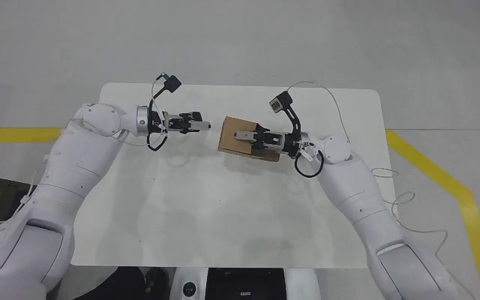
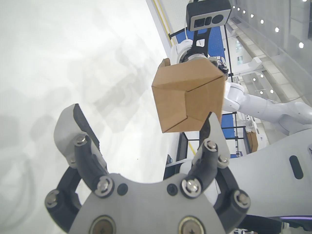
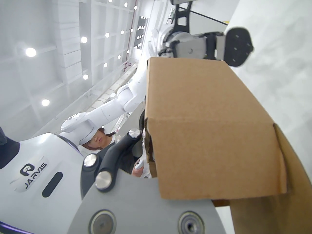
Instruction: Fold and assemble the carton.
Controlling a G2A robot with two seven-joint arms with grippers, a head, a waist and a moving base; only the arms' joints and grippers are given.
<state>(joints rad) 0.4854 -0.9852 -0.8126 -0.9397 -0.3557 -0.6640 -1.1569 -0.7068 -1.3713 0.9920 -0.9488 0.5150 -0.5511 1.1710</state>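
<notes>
A brown cardboard carton (image 1: pixel 238 135) is held above the middle of the white table (image 1: pixel 225 225), its end flaps folded shut on the side facing the left arm (image 2: pixel 187 98). My right gripper (image 1: pixel 246 136) is shut on the carton's wall from the right side. In the right wrist view the carton (image 3: pixel 207 122) hides one of the fingers, and a loose flap (image 3: pixel 268 210) hangs at its near end. My left gripper (image 1: pixel 198 121) hovers just left of the carton, apart from it. It stands open (image 2: pixel 146 122), with nothing between its fingers (image 2: pixel 80 125).
The table's back edge (image 1: pixel 240 88) lies close behind both grippers. A thin cable (image 1: pixel 330 97) loops over the right arm. Yellow floor tape (image 1: pixel 431 169) runs beside the table on the right. Bare tabletop stretches toward the front edge.
</notes>
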